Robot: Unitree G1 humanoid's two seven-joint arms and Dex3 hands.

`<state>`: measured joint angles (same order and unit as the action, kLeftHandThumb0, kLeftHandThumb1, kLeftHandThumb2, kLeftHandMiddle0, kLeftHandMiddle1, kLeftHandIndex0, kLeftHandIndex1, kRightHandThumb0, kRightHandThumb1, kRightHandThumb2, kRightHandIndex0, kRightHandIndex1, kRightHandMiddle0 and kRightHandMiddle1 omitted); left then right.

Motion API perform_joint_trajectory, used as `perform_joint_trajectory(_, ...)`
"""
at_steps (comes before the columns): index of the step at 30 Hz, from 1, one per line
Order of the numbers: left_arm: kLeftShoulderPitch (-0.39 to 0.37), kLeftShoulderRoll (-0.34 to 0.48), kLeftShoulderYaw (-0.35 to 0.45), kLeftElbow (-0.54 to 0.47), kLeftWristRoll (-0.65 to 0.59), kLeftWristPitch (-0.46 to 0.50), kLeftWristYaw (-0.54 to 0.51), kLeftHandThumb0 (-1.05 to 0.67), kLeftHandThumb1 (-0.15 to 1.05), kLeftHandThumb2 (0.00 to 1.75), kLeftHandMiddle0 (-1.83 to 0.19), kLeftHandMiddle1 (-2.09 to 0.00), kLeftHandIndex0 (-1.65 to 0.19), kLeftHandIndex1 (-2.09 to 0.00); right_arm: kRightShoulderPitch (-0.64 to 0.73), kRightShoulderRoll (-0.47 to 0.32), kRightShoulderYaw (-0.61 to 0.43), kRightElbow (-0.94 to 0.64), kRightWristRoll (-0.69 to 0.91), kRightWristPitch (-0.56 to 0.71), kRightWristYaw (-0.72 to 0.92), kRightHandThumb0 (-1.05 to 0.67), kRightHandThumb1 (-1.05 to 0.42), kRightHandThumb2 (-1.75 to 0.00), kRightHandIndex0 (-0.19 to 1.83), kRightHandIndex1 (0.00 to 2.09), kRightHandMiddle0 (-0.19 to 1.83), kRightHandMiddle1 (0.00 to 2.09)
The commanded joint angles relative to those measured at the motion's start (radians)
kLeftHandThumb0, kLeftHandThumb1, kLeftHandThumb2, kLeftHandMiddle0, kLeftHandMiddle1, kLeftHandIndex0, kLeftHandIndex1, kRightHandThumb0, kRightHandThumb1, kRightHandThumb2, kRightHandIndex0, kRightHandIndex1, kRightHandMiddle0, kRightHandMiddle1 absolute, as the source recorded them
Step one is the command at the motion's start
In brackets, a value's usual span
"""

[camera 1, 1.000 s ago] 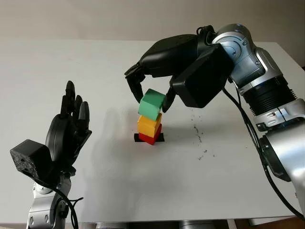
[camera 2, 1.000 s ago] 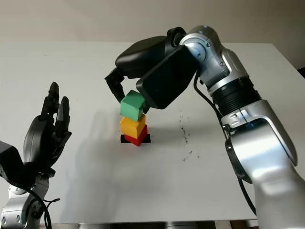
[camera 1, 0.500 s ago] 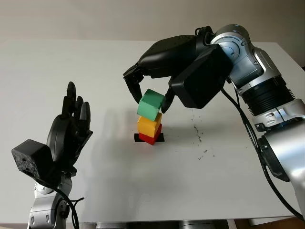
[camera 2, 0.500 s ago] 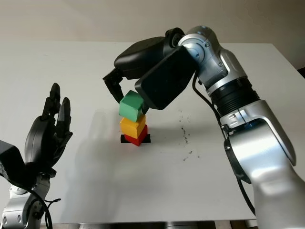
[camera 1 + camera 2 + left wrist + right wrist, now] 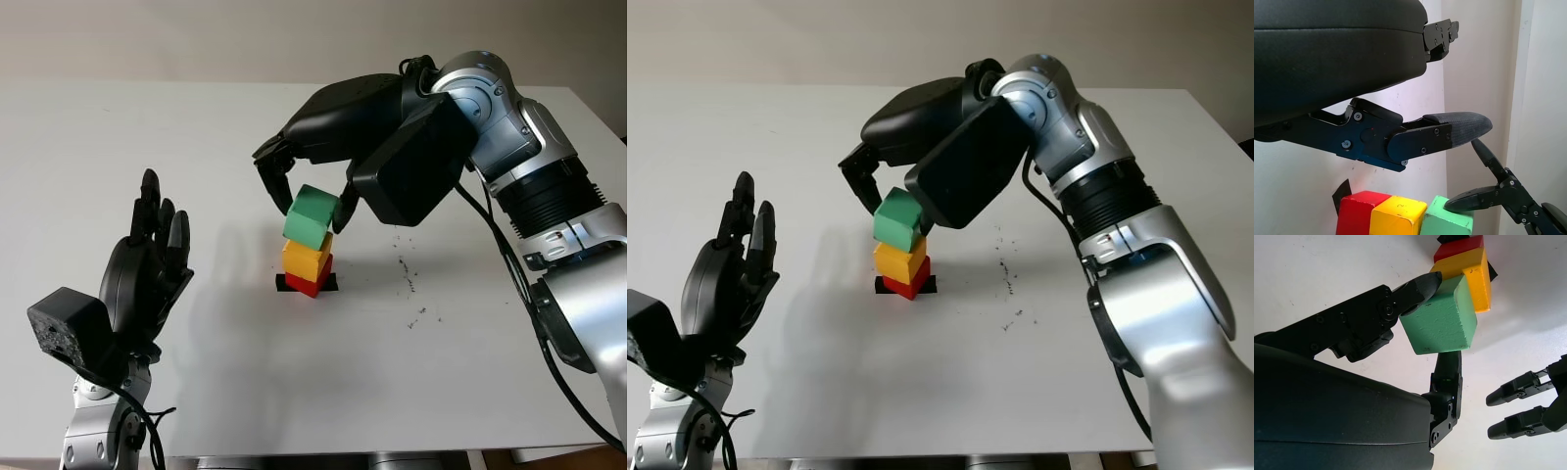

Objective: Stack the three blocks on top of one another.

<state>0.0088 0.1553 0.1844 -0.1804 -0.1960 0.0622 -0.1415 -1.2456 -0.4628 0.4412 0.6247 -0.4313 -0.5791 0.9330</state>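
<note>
Black left hand (image 5: pixel 147 269) raised open, well apart from the stack, green block (image 5: pixel 312 216) pinched tilted between right hand (image 5: pixel 312 201) fingers (image 5: pixel 1418 289), sitting on yellow block (image 5: pixel 307 258) over red block (image 5: pixel 312 283), white table (image 5: pixel 294 372).
</note>
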Motion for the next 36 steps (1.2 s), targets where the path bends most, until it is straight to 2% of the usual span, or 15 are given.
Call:
perform_joint_trajectory(1, 0.008, 0.001, 0.0, -0.012, -0.004, -0.006, -0.005, -0.74, 1.05, 0.57, 0.19, 0.0, 0.19, 0.0, 0.01, -0.003, 0.002, -0.013, -0.005, 0.01, -0.007, -0.39, -0.94, -0.05, 0.19, 0.05, 0.34, 1.21)
perform_joint_trajectory(2, 0.008, 0.002, 0.0, -0.01, -0.003, -0.009, -0.008, -0.73, 1.05, 0.58, 0.19, -0.01, 0.19, 0.0, 0.012, -0.004, 0.003, -0.018, -0.009, 0.019, -0.007, -0.41, -0.94, -0.05, 0.17, 0.05, 0.27, 1.02)
perform_joint_trajectory(4, 0.008, 0.005, -0.001, -0.008, -0.003, -0.014, -0.015, -0.73, 1.05, 0.58, 0.19, 0.0, 0.19, 0.0, 0.015, -0.006, 0.005, -0.024, -0.015, 0.024, -0.009, -0.44, -0.94, -0.05, 0.14, 0.05, 0.28, 0.68)
perform_joint_trajectory(7, 0.009, 0.004, 0.001, -0.007, 0.002, -0.012, -0.013, -0.73, 1.05, 0.59, 0.19, 0.0, 0.19, 0.0, 0.019, -0.007, 0.004, -0.027, -0.013, 0.027, -0.006, -0.48, -0.93, -0.05, 0.1, 0.04, 0.28, 0.4)
perform_joint_trajectory(10, 0.006, 0.001, 0.002, -0.005, 0.001, -0.012, -0.01, -0.74, 1.05, 0.56, 0.19, -0.01, 0.19, 0.0, 0.021, -0.009, 0.006, -0.032, -0.014, 0.038, 0.003, -0.52, -0.93, -0.05, 0.03, 0.03, 0.22, 0.26)
perform_joint_trajectory(14, 0.005, 0.001, 0.001, -0.004, 0.005, -0.009, -0.006, -0.74, 1.05, 0.56, 0.19, -0.02, 0.19, 0.0, 0.022, -0.011, 0.01, -0.041, -0.015, 0.041, 0.006, -0.55, -0.93, -0.05, 0.01, 0.03, 0.19, 0.19)
perform_joint_trajectory(24, 0.009, 0.0, 0.0, -0.013, 0.009, -0.006, 0.006, -0.75, 1.05, 0.56, 0.19, -0.04, 0.19, 0.0, 0.018, -0.025, 0.003, -0.043, 0.002, 0.033, 0.011, -0.69, -0.87, -0.04, -0.18, 0.0, -0.1, 0.01)
perform_joint_trajectory(27, 0.01, 0.005, 0.0, -0.015, 0.01, -0.006, 0.002, -0.75, 1.05, 0.56, 0.19, -0.04, 0.19, 0.0, 0.029, -0.039, -0.038, -0.065, 0.033, 0.063, -0.012, -0.78, -0.86, -0.05, -0.19, 0.0, -0.13, 0.01)
perform_joint_trajectory(31, 0.009, 0.01, 0.004, -0.011, 0.003, -0.003, -0.009, -0.75, 1.05, 0.56, 0.19, -0.01, 0.19, 0.0, 0.051, -0.065, -0.098, -0.105, 0.063, 0.123, -0.052, -0.91, -1.01, -0.11, -0.19, 0.0, -0.19, 0.0)
perform_joint_trajectory(33, 0.007, 0.009, 0.004, -0.008, 0.003, -0.006, -0.01, -0.74, 1.05, 0.56, 0.19, -0.01, 0.19, 0.0, 0.08, -0.076, -0.137, -0.131, 0.087, 0.171, -0.076, -0.92, -1.04, -0.15, -0.19, 0.0, -0.19, 0.01)
perform_joint_trajectory(36, 0.003, 0.014, 0.007, -0.003, 0.003, -0.005, -0.016, -0.74, 1.05, 0.56, 0.19, -0.02, 0.19, 0.0, 0.164, -0.099, -0.211, -0.179, 0.125, 0.224, -0.151, -0.9, -1.05, -0.32, -0.19, 0.01, -0.16, 0.04)
